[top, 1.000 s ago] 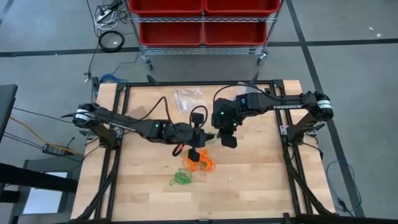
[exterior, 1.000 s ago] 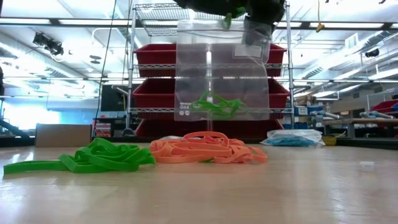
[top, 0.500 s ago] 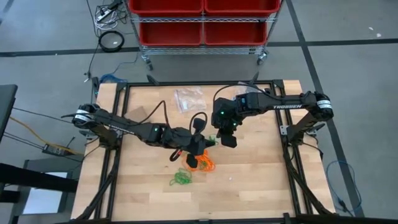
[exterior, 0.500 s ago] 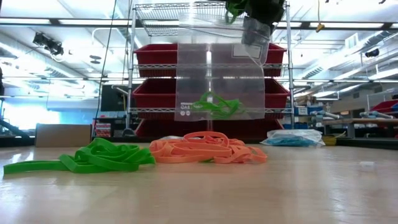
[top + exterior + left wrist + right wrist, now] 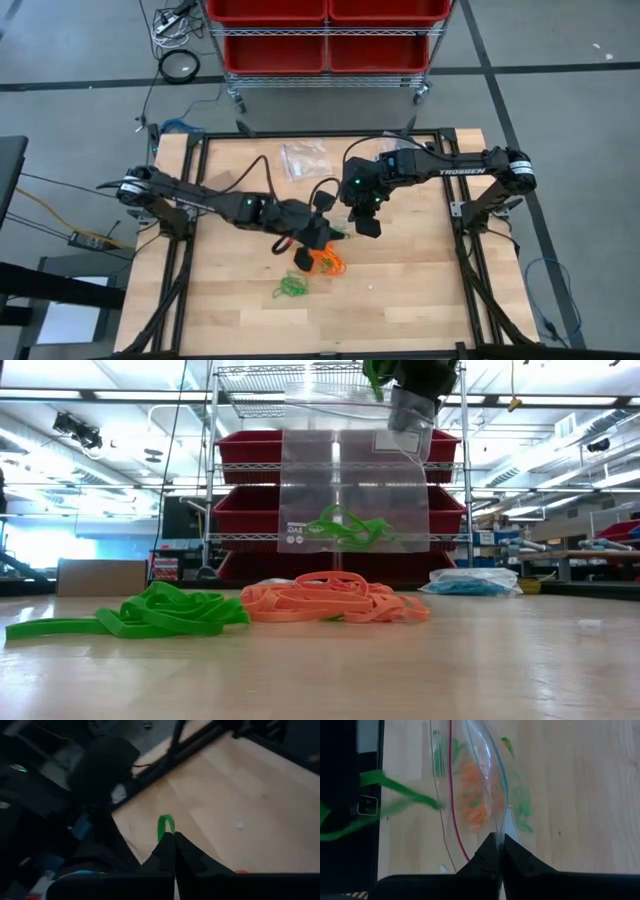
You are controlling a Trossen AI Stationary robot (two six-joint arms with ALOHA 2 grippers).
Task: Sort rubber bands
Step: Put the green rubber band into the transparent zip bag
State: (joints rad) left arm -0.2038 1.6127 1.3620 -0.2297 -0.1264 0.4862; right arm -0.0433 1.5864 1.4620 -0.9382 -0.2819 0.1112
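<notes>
A clear zip bag point(image 5: 350, 480) with green rubber bands point(image 5: 345, 530) in its bottom hangs over the table's middle. My right gripper point(image 5: 367, 228) is shut on the bag's top. My left gripper point(image 5: 332, 232) is right beside the bag's mouth, shut on one green band point(image 5: 166, 826). That band also shows in the right wrist view point(image 5: 395, 797). A heap of orange bands point(image 5: 326, 262) and a smaller heap of green bands point(image 5: 290, 288) lie on the table below, toward its near edge. My left gripper pinches one end of the green band's loop point(image 5: 167, 832) between its two fingertips. A short piece of the loop sticks out past the tips. The band is lifted clear of the table, beside the bag's open mouth. My right gripper pinches the bag's top edge point(image 5: 496, 827) between its two fingers, near one upper corner point(image 5: 405, 422), coming from above and slanting down. The bag hangs below the fingers, clear of the table. Its mouth gapes, the red and blue zip lines apart.
More clear bags point(image 5: 303, 158) lie at the table's far side, and one with blue bands point(image 5: 475, 585) shows in the low view. A black cable point(image 5: 262, 170) runs over the left arm. Red bins on a wire rack point(image 5: 325, 35) stand beyond the far edge.
My left gripper has turned and tipped upward beside the bag's mouth, still shut on the green band. Its dark body has left the top of the low view. The bag has swayed slightly. My right gripper has kept still.
</notes>
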